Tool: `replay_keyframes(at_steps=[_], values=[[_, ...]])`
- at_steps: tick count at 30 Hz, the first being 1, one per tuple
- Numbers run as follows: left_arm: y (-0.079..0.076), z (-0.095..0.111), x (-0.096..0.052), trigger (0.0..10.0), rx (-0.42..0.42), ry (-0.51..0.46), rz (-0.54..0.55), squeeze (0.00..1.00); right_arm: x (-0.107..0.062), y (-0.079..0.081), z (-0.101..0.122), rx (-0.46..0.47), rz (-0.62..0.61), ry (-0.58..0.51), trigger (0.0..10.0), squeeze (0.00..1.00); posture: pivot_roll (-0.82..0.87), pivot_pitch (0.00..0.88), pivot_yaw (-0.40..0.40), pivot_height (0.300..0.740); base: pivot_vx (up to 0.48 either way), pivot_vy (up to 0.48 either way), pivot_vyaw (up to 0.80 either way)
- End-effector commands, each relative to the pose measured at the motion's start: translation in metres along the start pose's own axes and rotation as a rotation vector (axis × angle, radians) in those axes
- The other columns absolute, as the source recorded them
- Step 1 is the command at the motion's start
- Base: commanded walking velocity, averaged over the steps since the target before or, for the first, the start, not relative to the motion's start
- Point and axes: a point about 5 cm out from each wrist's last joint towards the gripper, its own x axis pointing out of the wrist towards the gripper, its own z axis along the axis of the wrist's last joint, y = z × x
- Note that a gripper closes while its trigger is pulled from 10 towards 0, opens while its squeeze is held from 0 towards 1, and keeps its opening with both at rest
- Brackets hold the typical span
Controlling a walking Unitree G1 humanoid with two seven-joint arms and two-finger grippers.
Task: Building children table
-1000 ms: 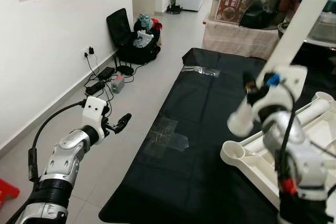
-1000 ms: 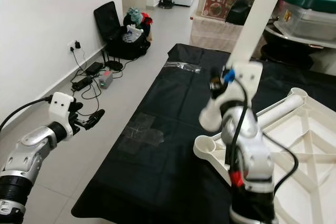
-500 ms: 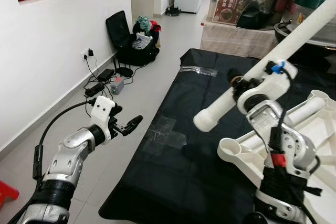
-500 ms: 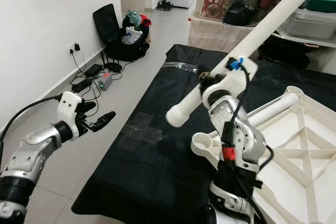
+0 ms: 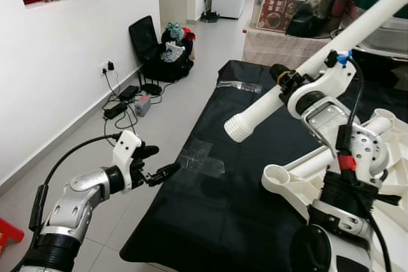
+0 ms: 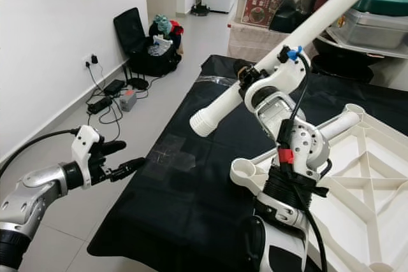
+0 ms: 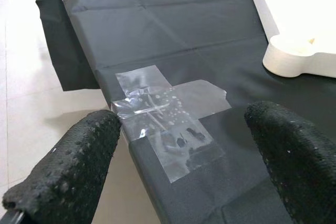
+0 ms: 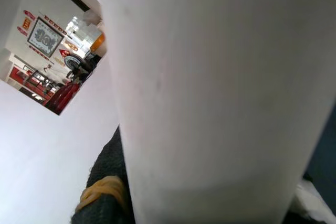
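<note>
Table leg [image 5: 299,81], a long white tube, is clamped in the right gripper [image 5: 285,85], jaws closed round its shaft. It slants up over the black mat [image 5: 229,176], ribbed lower end hanging to the left of and beyond the corner socket [image 5: 280,179] of the upturned white tabletop [image 6: 357,183], not yet in it.

Change over the last second: the leg went from near upright, close to the head camera, to a flatter slant with its lower end swung out past the socket, towards the mat's middle. The right wrist has rolled, and the forearm stands taller above the tabletop. Judgement: the leg is being tipped away from upright and carried off the socket, not lined up for insertion.

Left gripper [image 5: 159,171] has moved in towards the mat, now just off its near edge by the clear tape patch [image 7: 168,114]. Jaws open, holding nothing; the left wrist view shows both black pads [image 7: 73,166] spread apart with the tape between them.

Bag [image 5: 167,49] and cables [image 5: 124,100] lie on the floor beyond the mat, by the wall.
</note>
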Motion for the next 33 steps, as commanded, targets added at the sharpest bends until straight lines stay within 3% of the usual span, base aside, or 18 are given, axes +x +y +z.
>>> replay_keyframes(at_steps=[1, 7, 11, 12, 13, 15, 18, 19, 20, 22, 23, 26, 27, 28, 29, 30, 32, 33], values=[[-0.002, 0.000, 0.000, 10.0, -0.001, 0.010, -0.015, 0.00, -0.001, 0.004, 0.000, 0.036, 0.023, 0.011, 10.0, 0.00, 0.07, 0.000, -0.061, 0.740, 0.000, 0.000, 0.00], [-0.001, 0.005, 0.001, 10.0, -0.006, -0.004, -0.019, 0.00, -0.005, 0.006, -0.012, 0.054, 0.061, 0.046, 10.0, 0.00, 0.07, 0.000, -0.053, 0.740, 0.000, 0.000, 0.00], [-0.003, 0.009, 0.002, 10.0, -0.046, -0.034, -0.036, 0.00, -0.009, 0.019, -0.013, 0.038, 0.210, 0.002, 10.0, 0.00, 0.07, 0.000, -0.053, 0.740, 0.000, 0.000, 0.00], [-0.005, 0.011, 0.004, 10.0, -0.067, -0.047, -0.051, 0.00, -0.016, 0.034, -0.011, 0.051, 0.349, -0.026, 10.0, 0.00, 0.07, 0.000, -0.054, 0.740, 0.000, 0.000, 0.00], [-0.005, 0.011, 0.004, 10.0, -0.067, -0.047, -0.051, 0.00, -0.016, 0.034, -0.011, 0.051, 0.349, -0.026, 10.0, 0.00, 0.07, 0.000, -0.054, 0.740, 0.000, 0.000, 0.00], [-0.010, 0.021, 0.005, 10.0, -0.132, -0.104, -0.098, 0.00, -0.039, 0.065, -0.012, 0.083, 0.682, -0.092, 10.0, 0.00, 0.08, 0.000, -0.058, 0.740, 0.000, 0.000, 0.00], [-0.011, 0.025, 0.006, 10.0, -0.154, -0.123, -0.110, 0.00, -0.045, 0.072, -0.011, 0.112, 0.772, -0.113, 10.0, 0.00, 0.08, 0.000, -0.058, 0.740, 0.000, 0.000, 0.00], [-0.012, 0.027, 0.006, 10.0, -0.171, -0.137, -0.117, 0.00, -0.049, 0.077, -0.006, 0.168, 0.844, -0.166, 10.0, 0.00, 0.08, 0.000, -0.060, 0.740, 0.000, 0.000, 0.00], [-0.012, 0.027, 0.006, 10.0, -0.171, -0.137, -0.117, 0.00, -0.049, 0.077, -0.006, 0.168, 0.844, -0.166, 10.0, 0.00, 0.08, 0.000, -0.060, 0.740, 0.000, 0.000, 0.00], [-0.014, 0.026, 0.006, 10.0, -0.193, -0.143, -0.126, 0.00, -0.055, 0.083, 0.010, 0.273, 0.963, -0.307, 10.0, 0.00, 0.08, 0.000, -0.063, 0.740, 0.000, 0.000, 0.00], [-0.014, 0.026, 0.006, 10.0, -0.193, -0.143, -0.126, 0.00, -0.055, 0.083, 0.010, 0.273, 0.963, -0.307, 10.0, 0.00, 0.08, 0.000, -0.063, 0.740, 0.000, 0.000, 0.00], [-0.018, 0.023, 0.006, 10.0, -0.198, -0.133, -0.135, 0.00, -0.066, 0.089, 0.019, 0.374, 1.142, -0.345, 10.0, 0.00, 0.09, 0.000, -0.066, 0.740, 0.000, 0.000, 0.00], [-0.018, 0.023, 0.006, 10.0, -0.198, -0.133, -0.135, 0.00, -0.066, 0.089, 0.019, 0.374, 1.142, -0.345, 10.0, 0.00, 0.09, 0.000, -0.066, 0.740, 0.000, 0.000, 0.00], [-0.019, 0.022, 0.006, 10.0, -0.201, -0.129, -0.139, 0.00, -0.073, 0.092, 0.021, 0.395, 1.249, -0.337, 10.0, 0.00, 0.09, 0.000, -0.066, 0.740, 0.000, 0.000, 0.00], [-0.019, 0.022, 0.006, 10.0, -0.201, -0.129, -0.139, 0.00, -0.073, 0.092, 0.021, 0.395, 1.249, -0.337, 10.0, 0.00, 0.09, 0.000, -0.066, 0.740, 0.000, 0.000, 0.00], [-0.021, 0.021, 0.006, 10.0, -0.203, -0.125, -0.143, 0.00, -0.079, 0.094, 0.022, 0.388, 1.339, -0.320, 10.0, 0.00, 0.09, 0.000, -0.068, 0.740, 0.000, 0.000, 0.00], [-0.021, 0.021, 0.006, 10.0, -0.203, -0.125, -0.143, 0.00, -0.079, 0.094, 0.022, 0.388, 1.339, -0.320, 10.0, 0.00, 0.09, 0.000, -0.068, 0.740, 0.000, 0.000, 0.00], [-0.022, 0.020, 0.006, 10.0, -0.206, -0.123, -0.146, 0.00, -0.084, 0.096, 0.021, 0.363, 1.414, -0.312, 10.0, 0.00, 0.09, 0.000, -0.071, 0.740, 0.000, 0.000, 0.00]])
